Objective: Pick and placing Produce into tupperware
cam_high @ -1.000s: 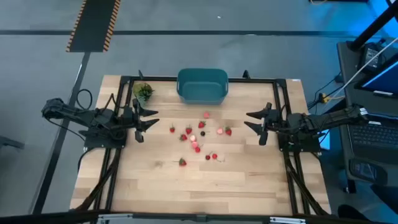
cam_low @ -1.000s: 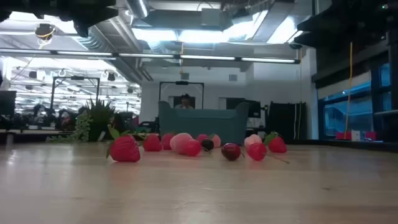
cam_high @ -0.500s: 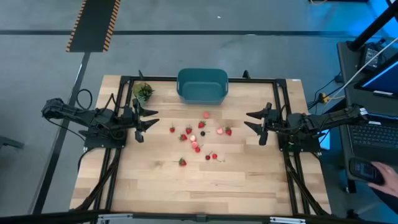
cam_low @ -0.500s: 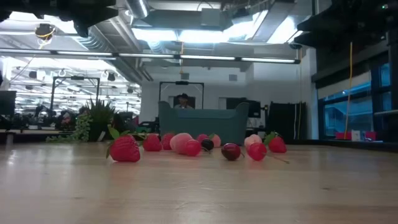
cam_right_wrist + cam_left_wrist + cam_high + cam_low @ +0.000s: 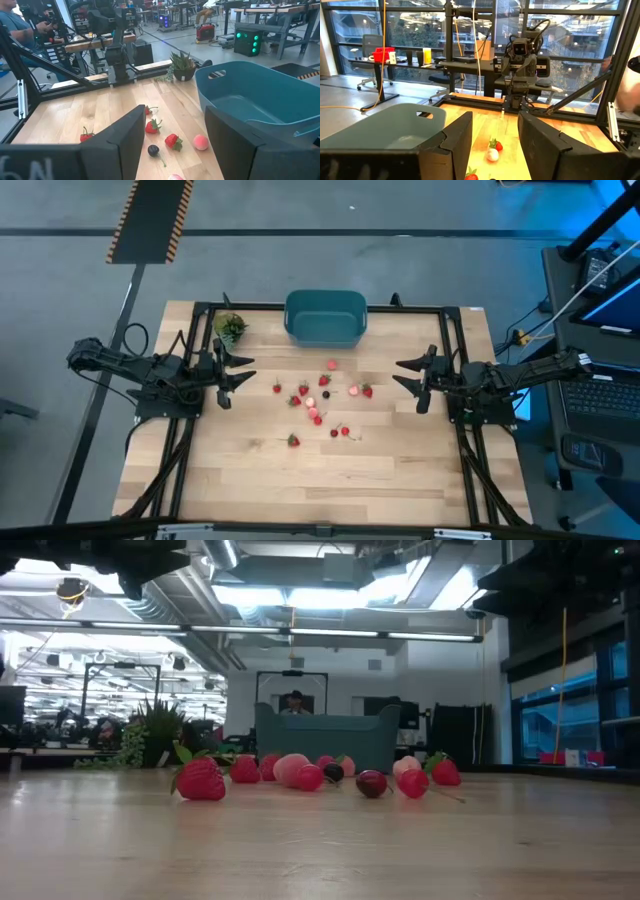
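- The room is a wide workshop with a grey floor; a black-and-yellow striped strip [image 5: 150, 220] lies on the floor beyond the worktop, and the low view shows ceiling lights and desks far behind.
- The worktop [image 5: 250, 480] is light wood with a black frame around it.
- The tupperware [image 5: 325, 318] is a teal-blue tub with rounded corners. It stands at the far middle edge of the worktop, and from above nothing is seen inside it. No label or writing can be read on it.
- The left arm waits at the left side of the worktop. Its end effector [image 5: 240, 375] points toward the centre, and in the left wrist view its two dark fingers [image 5: 457, 142] stand apart with nothing between them.
- The right arm waits at the right side. Its end effector [image 5: 402, 375] points toward the centre as well, and in the right wrist view the fingers [image 5: 125, 135] are apart and hold nothing.
- A green leafy plant [image 5: 231, 327] stands near the far left corner, just beside the tub.
- The produce [image 5: 318, 395] is scattered on the bare wood between the two end effectors, in front of the tub and apart from it. The pieces are small and red, some with green tops; some are pale pink [image 5: 200, 142] and a couple are dark [image 5: 153, 149].
- One red piece [image 5: 293, 440] lies alone, nearest to the front edge.
- In the right wrist view, raised characters on the end effector body look like "6N" [image 5: 25, 167]; I cannot read them with certainty.
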Robot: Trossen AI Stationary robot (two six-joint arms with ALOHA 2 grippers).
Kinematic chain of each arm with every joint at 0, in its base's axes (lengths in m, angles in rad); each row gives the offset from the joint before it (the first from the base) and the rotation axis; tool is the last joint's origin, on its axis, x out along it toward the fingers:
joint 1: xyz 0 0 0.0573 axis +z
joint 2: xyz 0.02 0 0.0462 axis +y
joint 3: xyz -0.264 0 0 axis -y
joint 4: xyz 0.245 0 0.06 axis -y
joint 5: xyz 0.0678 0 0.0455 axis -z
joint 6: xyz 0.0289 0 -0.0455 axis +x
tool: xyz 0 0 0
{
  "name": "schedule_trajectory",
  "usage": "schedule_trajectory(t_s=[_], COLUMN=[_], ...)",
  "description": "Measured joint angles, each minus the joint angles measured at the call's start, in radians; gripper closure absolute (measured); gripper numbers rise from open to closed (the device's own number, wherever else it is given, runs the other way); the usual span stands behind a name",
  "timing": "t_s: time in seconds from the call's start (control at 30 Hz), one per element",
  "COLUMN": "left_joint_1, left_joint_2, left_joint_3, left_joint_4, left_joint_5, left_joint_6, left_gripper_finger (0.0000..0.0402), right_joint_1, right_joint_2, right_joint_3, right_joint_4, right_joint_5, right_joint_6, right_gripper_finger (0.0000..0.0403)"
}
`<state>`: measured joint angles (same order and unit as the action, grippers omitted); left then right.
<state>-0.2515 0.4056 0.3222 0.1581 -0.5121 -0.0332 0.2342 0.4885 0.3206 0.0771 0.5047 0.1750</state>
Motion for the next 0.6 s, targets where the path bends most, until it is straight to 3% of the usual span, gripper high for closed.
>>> schedule_trajectory(t_s=[0.6], left_joint_1=[0.0], left_joint_2=[0.0], left_joint_3=[0.0], left_joint_4=[0.0], left_joint_5=[0.0], left_joint_6=[0.0], left_gripper_finger=[0.025], right_joint_1=[-0.008], right_joint_2=[0.022], right_joint_3=[0.0], right_joint_4=[0.001], right_joint_5=[0.001], right_joint_6=[0.0], right_gripper_finger=[0.0195])
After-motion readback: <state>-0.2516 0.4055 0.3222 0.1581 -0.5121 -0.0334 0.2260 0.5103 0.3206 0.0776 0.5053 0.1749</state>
